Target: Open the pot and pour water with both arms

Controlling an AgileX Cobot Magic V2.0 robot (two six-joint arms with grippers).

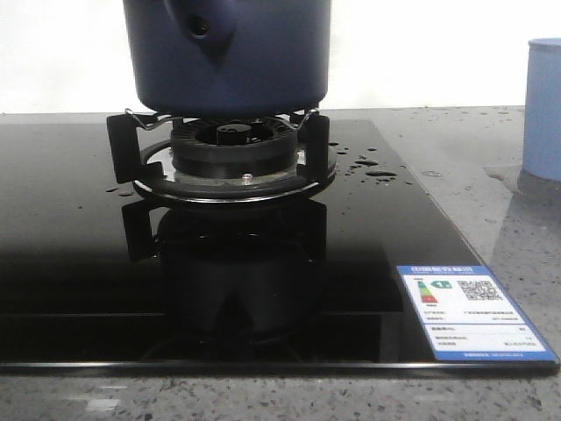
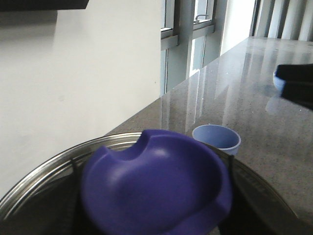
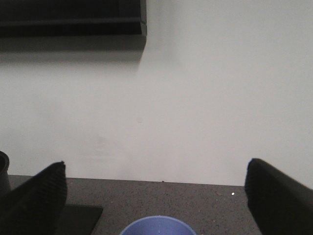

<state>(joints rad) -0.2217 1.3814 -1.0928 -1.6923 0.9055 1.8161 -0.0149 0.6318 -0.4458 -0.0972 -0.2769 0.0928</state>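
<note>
Grey speckled counter (image 1: 456,140): black glass hob (image 1: 70,263) (wet), pale cup (image 1: 543,105).

The right gripper (image 3: 156,196) showed the robot's body most clearly: two black fingers (image 3: 36,196), matte, wedge-shaped, broad at the base and tapering to a blunt tip. The one beside the stove had a fine ribbed or knurled texture on its inner face; the other looked smoother. No cables, screws or markings were visible on them.
</note>
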